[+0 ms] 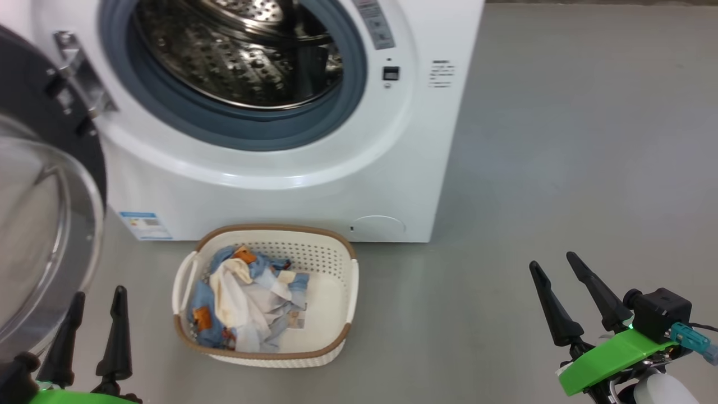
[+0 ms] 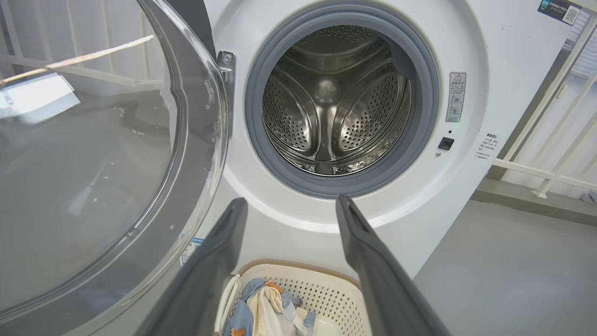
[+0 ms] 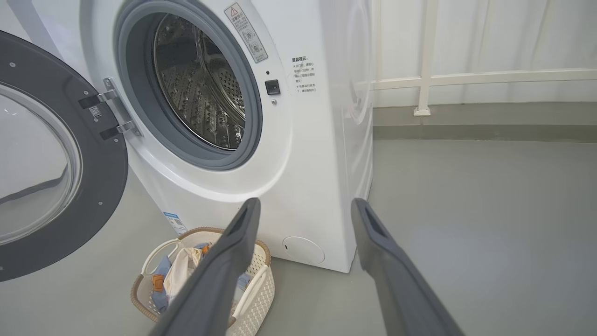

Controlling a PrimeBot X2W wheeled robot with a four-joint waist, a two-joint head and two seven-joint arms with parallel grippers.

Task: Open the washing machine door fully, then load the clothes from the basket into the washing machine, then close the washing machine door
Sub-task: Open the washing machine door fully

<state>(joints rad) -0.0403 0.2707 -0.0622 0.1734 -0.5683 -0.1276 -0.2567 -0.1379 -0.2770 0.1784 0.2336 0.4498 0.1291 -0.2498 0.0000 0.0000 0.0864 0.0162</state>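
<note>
Fingers (image 1: 116, 331) of the left gripper (image 1: 99, 292) stand spread wide with nothing between them: it is open and empty, low at the near left. Its left finger lies just beside the bulging glass of the door (image 1: 39, 84); whether the two touch cannot be told. In the left wrist view these fingers point toward the lower front of the washer (image 2: 289, 219), and the far wall of the basket (image 2: 322, 294) shows between them lower down.

The right gripper (image 1: 552, 259) hangs at the near right over the grey floor (image 1: 561, 140), well apart from everything else. Its jaws are parted too and hold nothing. A green bracket (image 1: 611, 353) sits behind its fingers.

The basket stands on the floor between the two grippers, nearer the left one and just in front of the washer. The clothes (image 1: 247, 303) lie heaped in its left half: light blue fabric with orange-brown patches, and cream and white pieces on top. Its pale bottom shows in the right half.

The door is swung out to the left on its metal hinge (image 1: 84, 78), its dark ring and clear bowl turned toward the robot. The washer's mouth is uncovered, a grey gasket (image 1: 235, 126) ringing the perforated steel drum (image 1: 241, 62). A blue sticker (image 1: 145, 224) sits low on the washer's left front, and a round cap (image 1: 378, 227) low on its right, just beyond the basket.
</note>
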